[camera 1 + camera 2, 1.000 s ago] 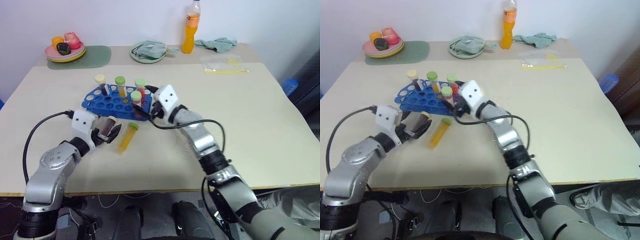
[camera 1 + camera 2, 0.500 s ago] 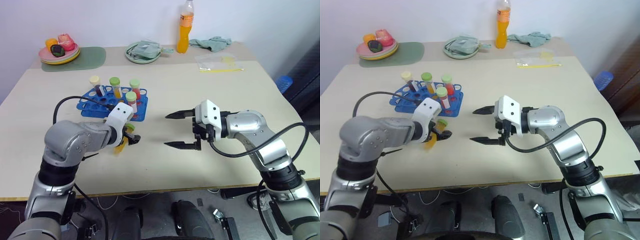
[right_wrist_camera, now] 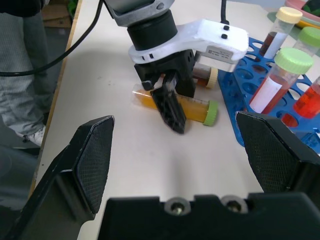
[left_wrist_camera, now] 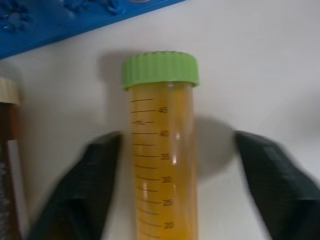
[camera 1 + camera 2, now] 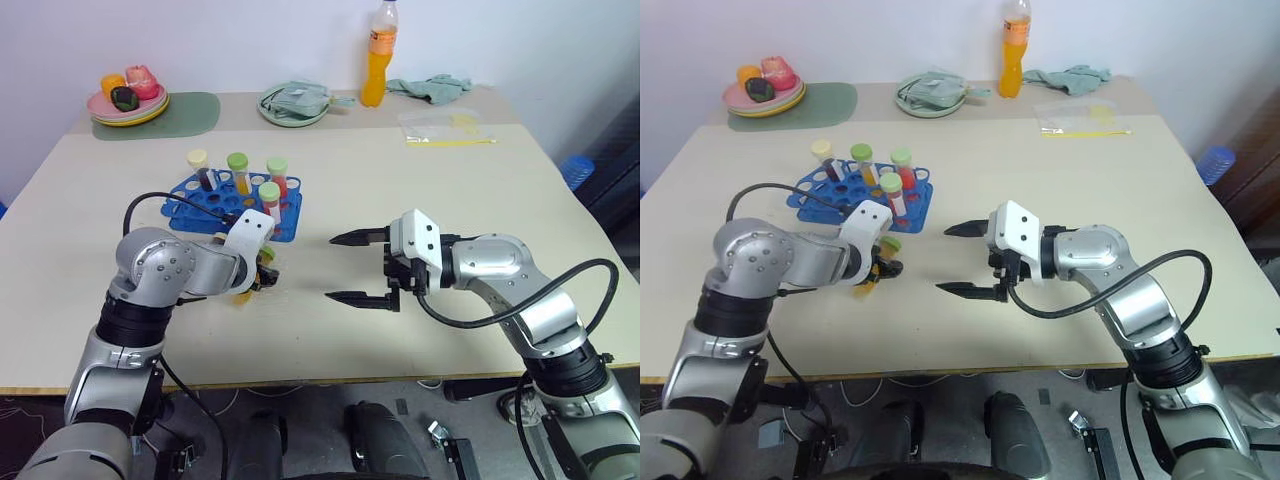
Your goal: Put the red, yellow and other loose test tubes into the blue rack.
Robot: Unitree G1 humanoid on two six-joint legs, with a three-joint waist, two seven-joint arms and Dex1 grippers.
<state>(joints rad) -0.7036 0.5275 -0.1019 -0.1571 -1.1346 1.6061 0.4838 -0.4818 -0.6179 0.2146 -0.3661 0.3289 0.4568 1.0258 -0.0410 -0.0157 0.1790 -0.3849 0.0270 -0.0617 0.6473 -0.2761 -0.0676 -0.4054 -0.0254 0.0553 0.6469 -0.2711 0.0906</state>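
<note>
yellow tube base cut off, left pincer fingertips blurred

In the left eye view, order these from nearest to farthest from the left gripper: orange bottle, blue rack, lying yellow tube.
1. Lying yellow tube, right at the left gripper.
2. Blue rack, just behind it.
3. Orange bottle, at the table's far edge.

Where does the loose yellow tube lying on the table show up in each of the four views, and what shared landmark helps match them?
Left eye view: yellow tube mostly hidden under the left hand, near the blue rack.
Right eye view: same spot, its green cap beside that hand.
Left wrist view: centre, cap away from the camera, between the two fingers.
Right wrist view: lying under the left hand, cap toward the rack.
Shared landmark: the blue rack.
</note>
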